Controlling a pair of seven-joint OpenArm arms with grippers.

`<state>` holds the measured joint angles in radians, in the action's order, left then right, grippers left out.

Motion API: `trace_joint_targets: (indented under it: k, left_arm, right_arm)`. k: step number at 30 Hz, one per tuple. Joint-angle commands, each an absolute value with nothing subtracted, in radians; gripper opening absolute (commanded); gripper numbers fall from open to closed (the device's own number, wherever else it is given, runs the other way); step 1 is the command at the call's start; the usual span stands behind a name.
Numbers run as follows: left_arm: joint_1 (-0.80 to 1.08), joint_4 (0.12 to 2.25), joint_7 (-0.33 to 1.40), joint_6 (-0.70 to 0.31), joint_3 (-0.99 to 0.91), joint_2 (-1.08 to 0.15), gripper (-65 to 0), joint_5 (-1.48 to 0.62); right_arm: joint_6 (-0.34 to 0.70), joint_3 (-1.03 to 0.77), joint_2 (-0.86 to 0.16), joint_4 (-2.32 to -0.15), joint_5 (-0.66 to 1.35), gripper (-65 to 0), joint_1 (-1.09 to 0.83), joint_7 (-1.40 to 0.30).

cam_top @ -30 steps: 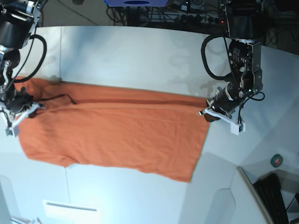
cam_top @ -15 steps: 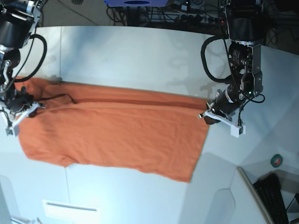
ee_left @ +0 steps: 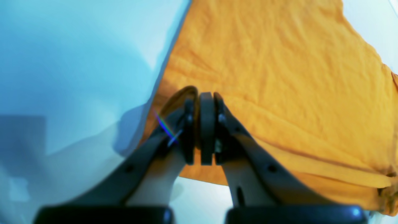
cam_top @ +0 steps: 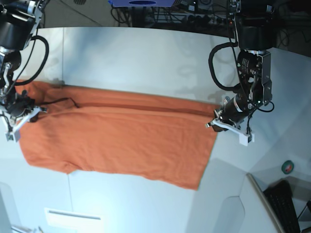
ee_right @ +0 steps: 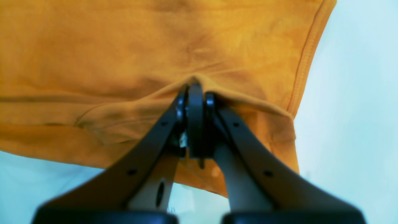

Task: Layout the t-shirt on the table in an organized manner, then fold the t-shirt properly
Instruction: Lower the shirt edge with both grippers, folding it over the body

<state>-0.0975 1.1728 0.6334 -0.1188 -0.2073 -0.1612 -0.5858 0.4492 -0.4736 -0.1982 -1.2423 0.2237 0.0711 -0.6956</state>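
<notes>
With the left gripper [ee_left: 200,102] and right gripper [ee_right: 192,93] each clamped on an edge of the t-shirt [cam_top: 121,141], uneven pulling risks slipping, leaving it skewed on the table [cam_top: 146,53].

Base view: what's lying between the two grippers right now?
Only the t-shirt, spread flat on the table from the right gripper to the left gripper; each is shut on an end of it.

Bright, bluish light throughout; both wrist views are soft, nearest parts blurred, with dark shadows under the arms.
</notes>
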Motion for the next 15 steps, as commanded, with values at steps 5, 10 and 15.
trace_joint_targets:
  k: [5,10,15]
  left_arm:
    - [-0.127,1.185,0.616,-0.125,-0.213,-0.171,-65.0,-0.601]
    - [-0.147,1.185,0.616,-0.125,-0.213,-0.171,-54.3,-0.602]
    - [-0.162,1.194,0.587,-0.125,-0.216,-0.171,-15.3,-0.605]
  right_arm:
    - [0.447,-0.478,-0.214,-1.259,0.231,-65.0,0.088,-0.674]
    - [0.447,-0.493,-0.211,-1.260,0.236,-45.2,0.090,-0.670]
    - [0.461,-0.687,-0.166,-1.294,0.272,-29.6,0.090,-0.636]
